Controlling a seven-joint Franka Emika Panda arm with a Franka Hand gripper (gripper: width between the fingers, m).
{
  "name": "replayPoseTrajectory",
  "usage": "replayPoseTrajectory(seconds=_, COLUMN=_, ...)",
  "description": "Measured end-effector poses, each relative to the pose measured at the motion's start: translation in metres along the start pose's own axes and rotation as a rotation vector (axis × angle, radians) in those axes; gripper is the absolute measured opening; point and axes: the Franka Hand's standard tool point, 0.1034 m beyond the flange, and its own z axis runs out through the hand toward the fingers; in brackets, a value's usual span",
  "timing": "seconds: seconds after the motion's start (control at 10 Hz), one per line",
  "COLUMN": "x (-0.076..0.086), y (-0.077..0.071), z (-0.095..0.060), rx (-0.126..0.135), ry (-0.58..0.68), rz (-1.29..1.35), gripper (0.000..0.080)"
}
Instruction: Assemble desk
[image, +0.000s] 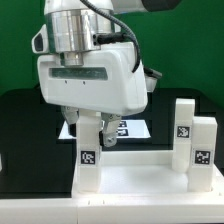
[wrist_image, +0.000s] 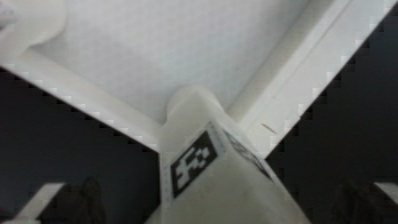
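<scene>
I'm sitting low over the desk tabletop (image: 130, 175), gripper (image: 90, 128) down on a leg (image: 89, 150) at the corner on the exterior view's left. The leg is standing upright on the panel, tag facing the camera. Two more legs (image: 195, 140) are already standing at the corner area on the exterior view's right, near each other.

Fingers: they're closed in around the top of the leg, narrow gap, and it looks like I'm gripping it. I can't confirm pad contact from the exterior view; the wrist view is showing the leg (wrist_image: 217, 160) running between my dark fingertips (wrist_image: 71, 200), tag visible, with the rimmed tabletop (wrist_image: 160, 50) behind it.

Judging the step: I'm seating or screwing this leg into its corner socket. The socket itself is hidden under the leg, so I can't tell how far in it is.

To do it well:
- Keeping the leg vertical, no tilt toward the rim.
- Pressing straight down along the leg axis while turning.
- Keeping grip firm enough that the leg turns with me instead of slipping in the pads.
- Watching that the tabletop isn't sliding on the black table (image: 25, 120); if it's rotating with the leg, the thread isn't advancing.
- Releasing only once the leg is standing flush like the other two.

The marker board (image: 130, 128) is lying behind, well out of the way.
</scene>
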Motion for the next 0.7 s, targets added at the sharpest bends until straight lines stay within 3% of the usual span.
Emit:
replayPoseTrajectory(seconds=0.4, x=0.013, y=0.000, z=-0.003, rx=-0.031, ry=0.008, rz=-0.498, gripper=0.0649)
replayPoseTrajectory(seconds=0.5, x=0.012, y=0.000, z=-0.002, rx=-0.032, ry=0.008, rz=-0.490, gripper=0.0649)
replayPoseTrajectory(seconds=0.7, x=0.012, y=0.001, z=-0.002, rx=-0.032, ry=0.009, rz=-0.463, gripper=0.0424)
